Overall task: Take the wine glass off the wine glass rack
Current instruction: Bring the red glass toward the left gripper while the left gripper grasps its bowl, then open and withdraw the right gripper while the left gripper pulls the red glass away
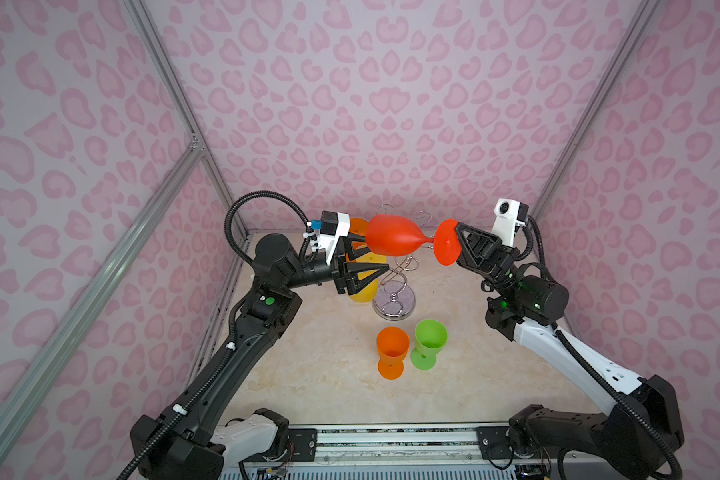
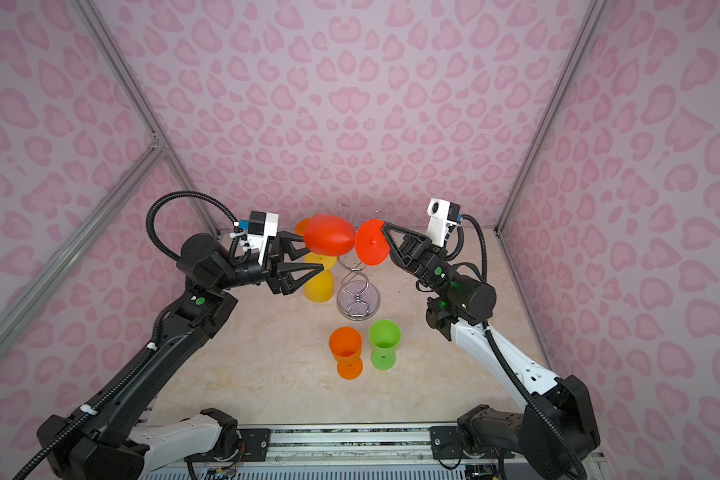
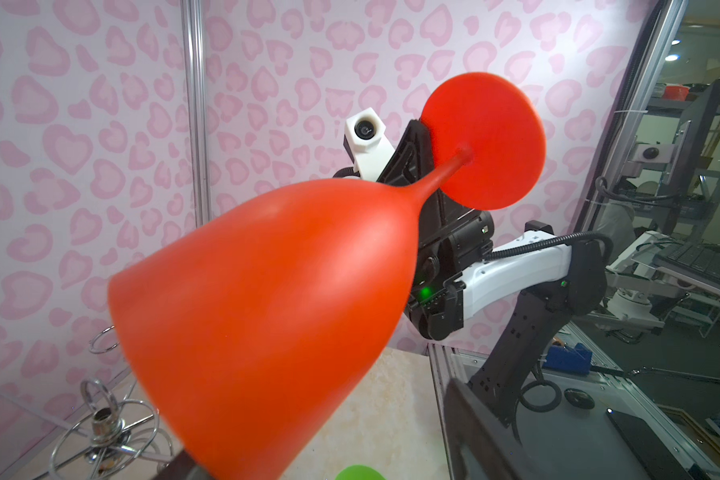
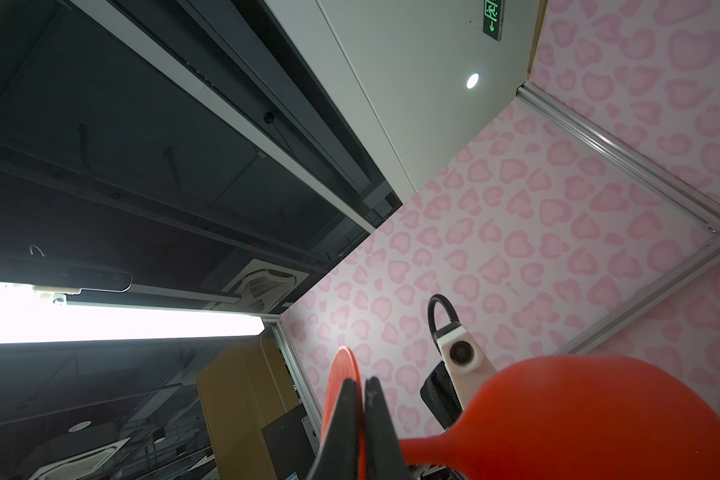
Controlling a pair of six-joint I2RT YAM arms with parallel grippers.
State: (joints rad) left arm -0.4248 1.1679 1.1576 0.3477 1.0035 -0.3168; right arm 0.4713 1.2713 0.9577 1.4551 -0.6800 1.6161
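Tabletop of beige marble, pink-patterned walls

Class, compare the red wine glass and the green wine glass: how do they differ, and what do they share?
The red wine glass lies sideways in the air; the green wine glass stands upright on the table. The right gripper pinches the red wine glass's foot; nothing grips the green wine glass. Both have stems.

The pale marbled tabletop carries the wine glass rack on its round disc base, towards the back; in front of it an orange glass and a green glass stand upright, just beside each other; a yellow glass shows left of the base, but whether it touches the surface cannot be told.
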